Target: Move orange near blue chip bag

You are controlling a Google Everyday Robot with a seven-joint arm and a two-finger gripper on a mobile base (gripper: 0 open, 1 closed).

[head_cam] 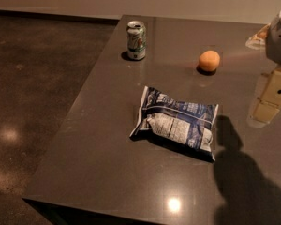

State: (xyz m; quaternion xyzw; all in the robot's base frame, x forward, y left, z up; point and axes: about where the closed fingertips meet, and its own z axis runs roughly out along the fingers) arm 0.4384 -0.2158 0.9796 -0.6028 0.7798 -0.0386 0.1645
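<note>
We judge orange (209, 60), far-left of fingers (274, 91) at desk (107, 172) right edge, light, firm, rolls: grip its middle. The fingers are spread.

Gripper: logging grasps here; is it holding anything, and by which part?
Nothing. The gripper hangs at the right edge, apart from the orange, which sits on the table.

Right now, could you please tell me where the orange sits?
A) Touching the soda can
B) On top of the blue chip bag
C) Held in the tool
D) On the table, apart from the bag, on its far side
D: the orange rests on the table beyond the blue chip bag with bare surface between them. The soda can stands off to the side, and the tool hangs at the picture's right edge, apart from the orange.
</note>
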